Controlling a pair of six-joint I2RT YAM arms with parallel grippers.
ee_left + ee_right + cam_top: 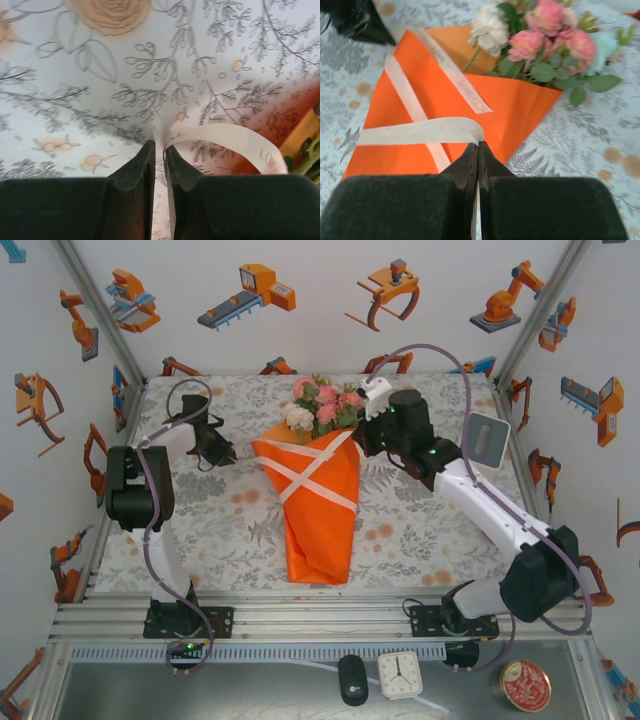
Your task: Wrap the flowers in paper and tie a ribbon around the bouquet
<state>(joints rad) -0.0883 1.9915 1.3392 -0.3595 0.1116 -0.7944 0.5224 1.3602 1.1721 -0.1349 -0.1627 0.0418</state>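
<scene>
The bouquet [320,520] lies in mid-table, an orange paper [510,100] cone with its point toward the arms. Pink and white flowers [322,405] stick out at the far end. The cream ribbon [315,475] crosses over the cone. My left gripper [235,453] sits at the cone's left upper corner. In the left wrist view its jaws [160,146] stand a narrow gap apart, and the ribbon [225,135] runs between them along the right finger. My right gripper [358,435], at the cone's right upper corner, is shut [478,144] on the ribbon [420,131].
The grey-and-orange floral tablecloth [200,530] covers the table, closed in by side and back walls. A white device [487,440] stands at the right edge. On the shelf in front of the arm bases lie a black object [352,678], a small clock [399,674] and a round red tin [525,685].
</scene>
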